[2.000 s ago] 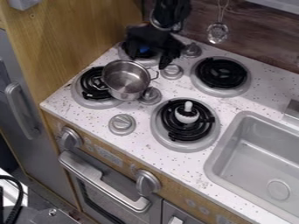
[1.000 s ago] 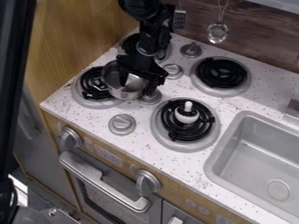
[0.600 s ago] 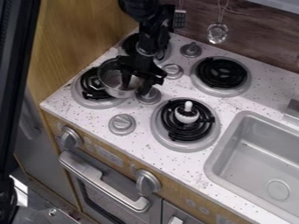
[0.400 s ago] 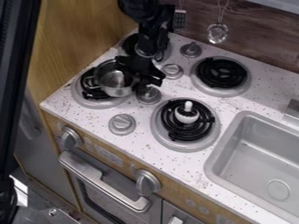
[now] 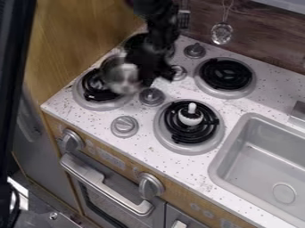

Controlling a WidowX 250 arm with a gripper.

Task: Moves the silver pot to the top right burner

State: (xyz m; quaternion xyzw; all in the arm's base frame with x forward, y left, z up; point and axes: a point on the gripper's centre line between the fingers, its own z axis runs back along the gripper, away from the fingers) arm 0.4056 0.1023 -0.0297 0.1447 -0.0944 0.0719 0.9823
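Observation:
My black gripper point(image 5: 146, 80) hangs over the left part of the stove, shut on the right side of the silver pot point(image 5: 121, 78). The pot is blurred and looks slightly tilted, over the back edge of the lower left burner point(image 5: 83, 99). Part of its rim is hidden behind the gripper. At the back right is the top right burner point(image 5: 225, 75), with a black coil and nothing on it.
A white object with a knob point(image 5: 191, 115) stands on the lower right burner. Stove knobs point(image 5: 152, 96) rise between the burners. The sink point(image 5: 268, 160) lies to the right, a wooden panel point(image 5: 77, 40) to the left, and utensils hang behind.
The gripper came down from the back to the pot and gripped its right side. The pot shifted left, and both have since moved slightly up in the view.

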